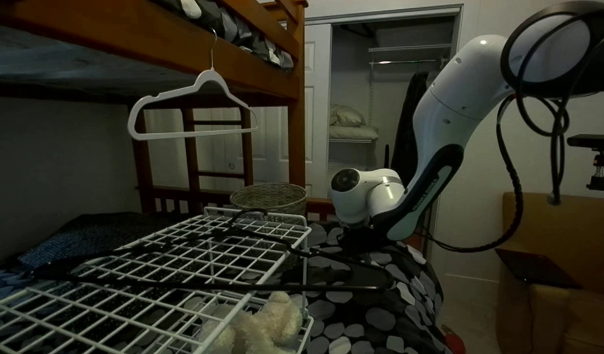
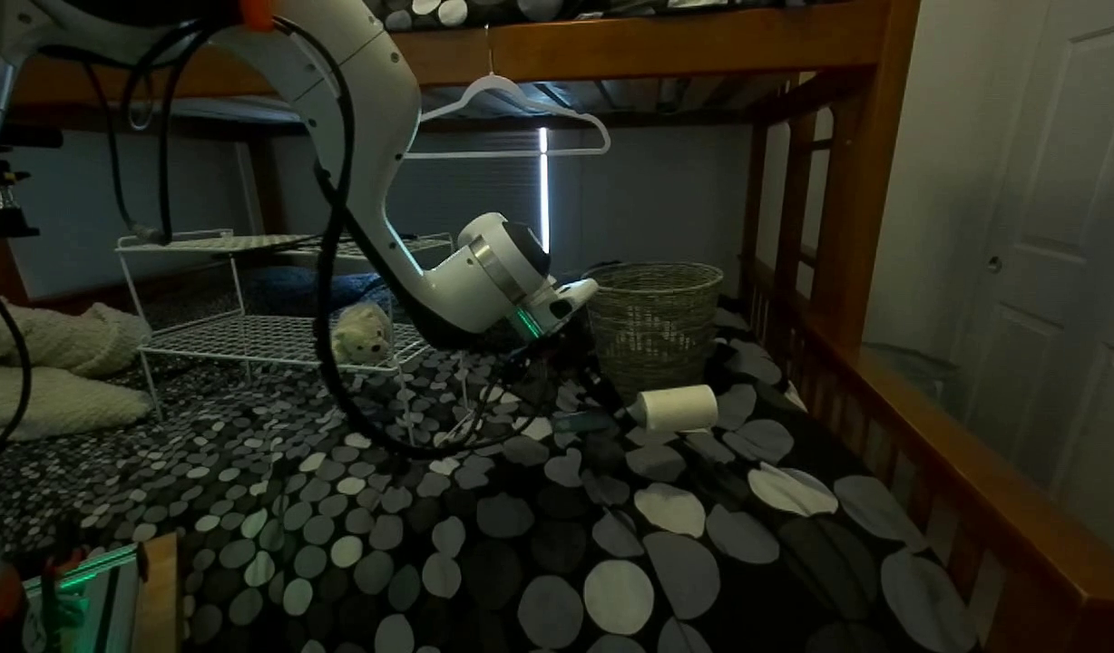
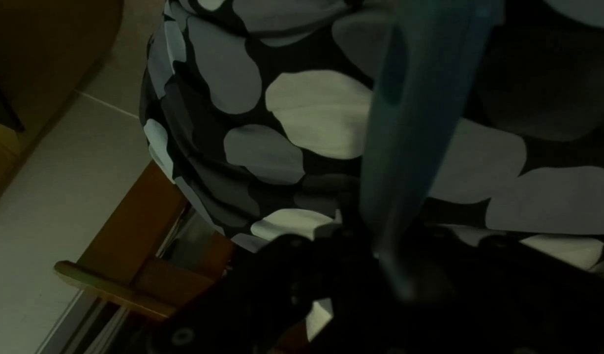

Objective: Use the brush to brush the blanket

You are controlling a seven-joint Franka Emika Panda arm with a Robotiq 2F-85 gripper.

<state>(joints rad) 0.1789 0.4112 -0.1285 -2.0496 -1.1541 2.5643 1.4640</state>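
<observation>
Tool (image 3: 393, 236) clamped on brush (image 2: 679, 408), at blue handle (image 3: 415, 113); roughly level over blanket (image 2: 557, 535), contact unclear. Basket (image 2: 657, 354) near it; teddy (image 2: 365, 336) on rack (image 2: 249, 336), well apart.

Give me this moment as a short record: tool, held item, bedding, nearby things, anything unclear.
Tool: closed on brush
Held item: white roll, blue handle
Bedding: black blanket with white and grey dots, below the roll
Nearby: woven basket, upright
Rack: two-tier white wire rack, cream plush toy on lower tier, black hanger across top
Overhead: white hanger at upper bunk rail
Unclear: whether the roll touches the blanket
</observation>
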